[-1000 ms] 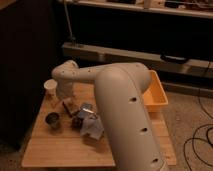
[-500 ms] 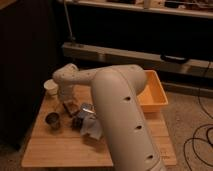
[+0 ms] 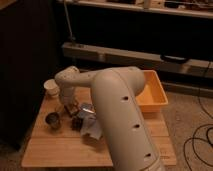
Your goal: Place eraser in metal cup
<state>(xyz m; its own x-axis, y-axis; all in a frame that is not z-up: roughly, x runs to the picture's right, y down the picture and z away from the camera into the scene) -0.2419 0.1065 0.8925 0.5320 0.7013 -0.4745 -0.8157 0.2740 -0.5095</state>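
The metal cup (image 3: 52, 120) stands upright at the left of the wooden table (image 3: 55, 147), grey with a dark inside. My gripper (image 3: 68, 107) hangs from the white arm (image 3: 117, 105) just right of the cup and a little behind it, close over the table. A small brownish block, seemingly the eraser (image 3: 72, 107), shows at the gripper's tip. I cannot tell whether it is held.
A white paper-like cup (image 3: 51, 88) stands at the back left. A dark brown lumpy cluster (image 3: 78, 123), a grey-blue folded piece (image 3: 89, 112) and a pale scrap (image 3: 93, 132) lie right of the gripper. A yellow bin (image 3: 154, 92) sits at the table's right.
The arm's big link is in about the same place. The gripper has stayed near the metal cup, slightly lower.
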